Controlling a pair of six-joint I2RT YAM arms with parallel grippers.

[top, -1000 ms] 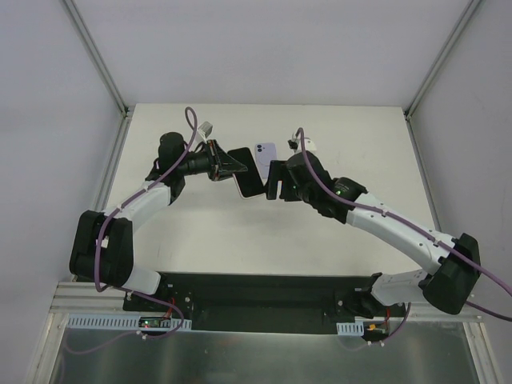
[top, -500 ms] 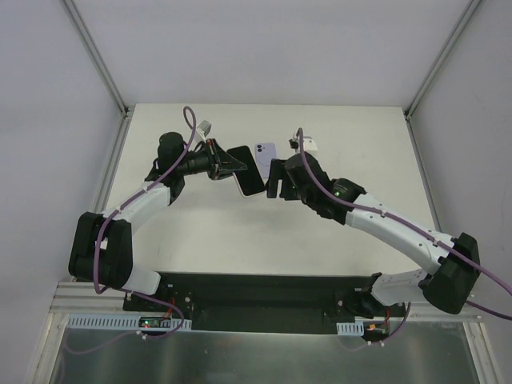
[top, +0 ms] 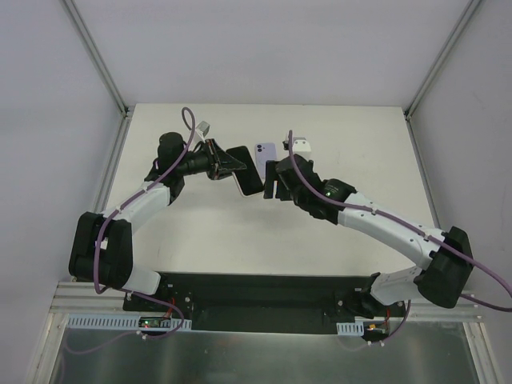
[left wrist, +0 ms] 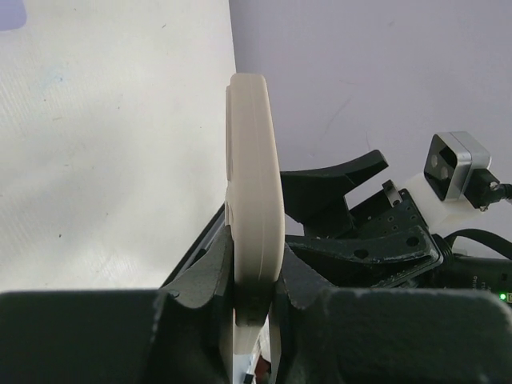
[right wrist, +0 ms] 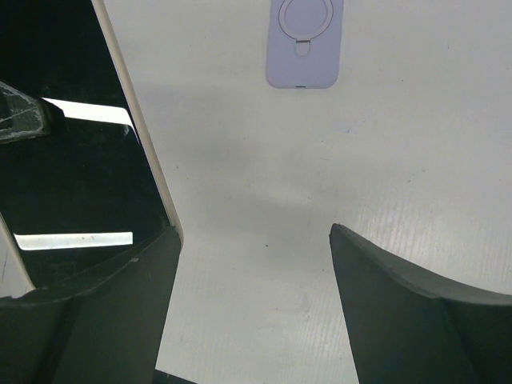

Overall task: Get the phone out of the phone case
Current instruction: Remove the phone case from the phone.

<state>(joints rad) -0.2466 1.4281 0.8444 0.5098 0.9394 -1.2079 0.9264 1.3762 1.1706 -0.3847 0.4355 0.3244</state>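
Pinching slim, cream-edged, glossy-screened phone (left wrist: 254, 184): left hand (left wrist: 256, 268). Right hand (right wrist: 256, 240) spread. Rounded lilac phone (right wrist: 305, 44) flat on matte table (right wrist: 400, 144).

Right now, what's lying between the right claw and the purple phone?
Only bare table runs from the right claw to the purple phone, clear in the right wrist view; the other phone stands off to one side.

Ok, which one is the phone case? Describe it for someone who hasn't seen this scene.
Start at the white table and find the left gripper, which pinches a dark-screened phone. Around that phone sits the phone case. It is cream, unlike the lilac phone with a round ring on its back.
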